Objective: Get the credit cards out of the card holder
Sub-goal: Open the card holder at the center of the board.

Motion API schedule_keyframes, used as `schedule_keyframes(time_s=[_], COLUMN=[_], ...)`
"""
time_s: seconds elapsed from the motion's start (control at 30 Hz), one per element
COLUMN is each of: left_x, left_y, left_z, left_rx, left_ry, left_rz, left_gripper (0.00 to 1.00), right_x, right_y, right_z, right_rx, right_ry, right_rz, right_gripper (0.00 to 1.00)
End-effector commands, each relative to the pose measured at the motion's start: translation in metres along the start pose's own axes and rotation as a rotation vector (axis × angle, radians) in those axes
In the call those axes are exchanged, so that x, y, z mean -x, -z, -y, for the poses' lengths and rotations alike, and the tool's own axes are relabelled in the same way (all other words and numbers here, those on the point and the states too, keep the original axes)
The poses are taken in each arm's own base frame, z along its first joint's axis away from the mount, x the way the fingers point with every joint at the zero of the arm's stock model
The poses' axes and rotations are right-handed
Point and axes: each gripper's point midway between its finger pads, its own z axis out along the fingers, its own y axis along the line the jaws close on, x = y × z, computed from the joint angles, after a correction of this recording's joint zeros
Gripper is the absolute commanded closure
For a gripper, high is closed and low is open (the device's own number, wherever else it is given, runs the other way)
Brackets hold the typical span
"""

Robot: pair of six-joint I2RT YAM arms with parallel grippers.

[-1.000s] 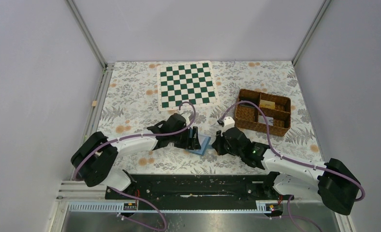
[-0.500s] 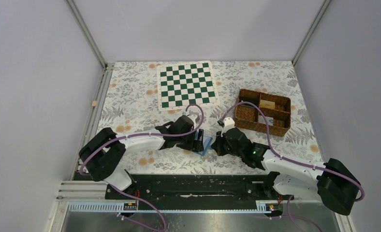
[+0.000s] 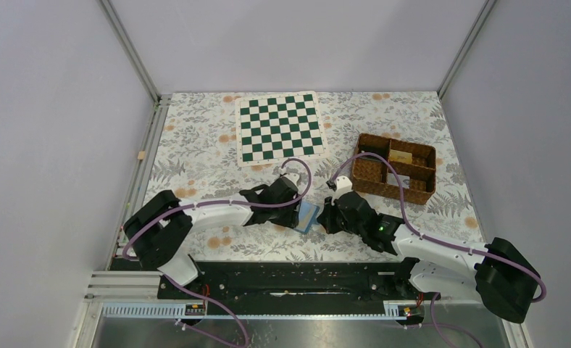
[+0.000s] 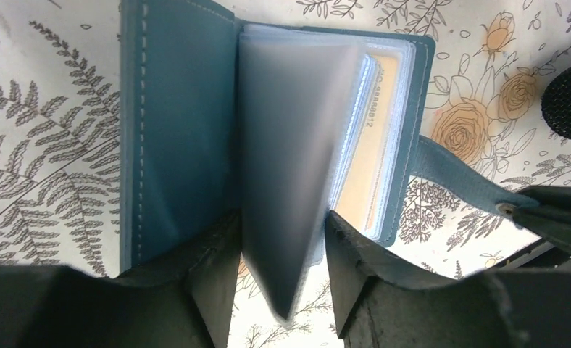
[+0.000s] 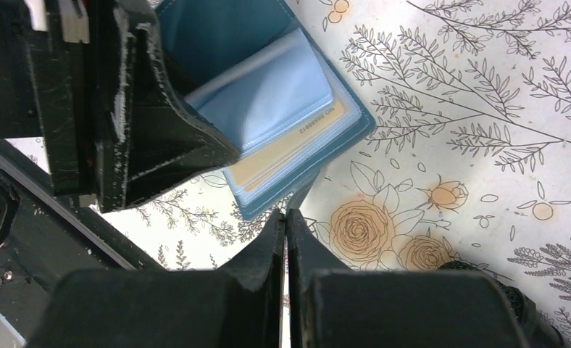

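Floral worktop [image 3: 196, 145]: card holder [image 4: 177, 130] lies open between the arms. The left pincer [image 4: 281, 226] sits half-open astride floppy sleeves [image 4: 290, 145], clamp unclear. The right pincer [image 5: 286, 217] is shut on the strap [image 4: 449, 170]. Sleeved credit cards [image 4: 369, 145] look stiff and slick, so pinch an exposed edge.

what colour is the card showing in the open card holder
Tan-gold card behind clear sleeves in the blue card holder; clearest in the left wrist view.
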Motion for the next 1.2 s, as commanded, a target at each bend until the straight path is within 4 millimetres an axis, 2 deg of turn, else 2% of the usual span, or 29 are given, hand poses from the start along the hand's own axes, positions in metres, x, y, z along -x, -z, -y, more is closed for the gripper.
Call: schedule_keyframes(time_s=[0.0, 0.23, 0.4, 0.47, 0.6, 0.77, 0.97, 1.07, 1.17], left_x=[0.01, -0.009, -0.014, -0.015, -0.012, -0.009, -0.009, -0.008, -0.008], left_y=[0.013, 0.02, 0.027, 0.03, 0.035, 0.036, 0.041, 0.041, 0.042], left_z=[-0.002, 0.014, 0.027, 0.028, 0.03, 0.017, 0.016, 0.011, 0.003], left_rx=[0.014, -0.116, -0.195, -0.201, -0.216, -0.168, -0.17, -0.15, -0.124], left_ry=[0.012, 0.097, 0.177, 0.209, 0.269, 0.285, 0.299, 0.303, 0.307], left_rz=[0.056, 0.021, 0.009, 0.012, 0.027, 0.04, 0.051, 0.059, 0.065], left_gripper=[0.58, 0.62, 0.63, 0.64, 0.65, 0.59, 0.58, 0.58, 0.6], right_x=[0.014, 0.019, 0.028, 0.025, 0.028, 0.042, 0.048, 0.042, 0.03], right_y=[0.002, 0.005, 0.011, 0.015, 0.02, 0.02, 0.003, -0.01, -0.023], right_z=[0.007, 0.014, 0.016, 0.018, 0.002, -0.034, -0.065, -0.066, -0.055], right_rx=[-0.027, -0.039, -0.07, -0.103, -0.047, 0.129, 0.269, 0.258, 0.2], right_ry=[-0.006, -0.031, -0.071, -0.118, -0.21, -0.288, -0.374, -0.412, -0.428], right_rz=[0.05, 0.059, 0.061, 0.033, 0.014, 0.04, -0.001, -0.036, -0.062], right_gripper=[0.98, 0.82, 0.74, 0.69, 0.64, 0.66, 0.76, 0.79, 0.83])
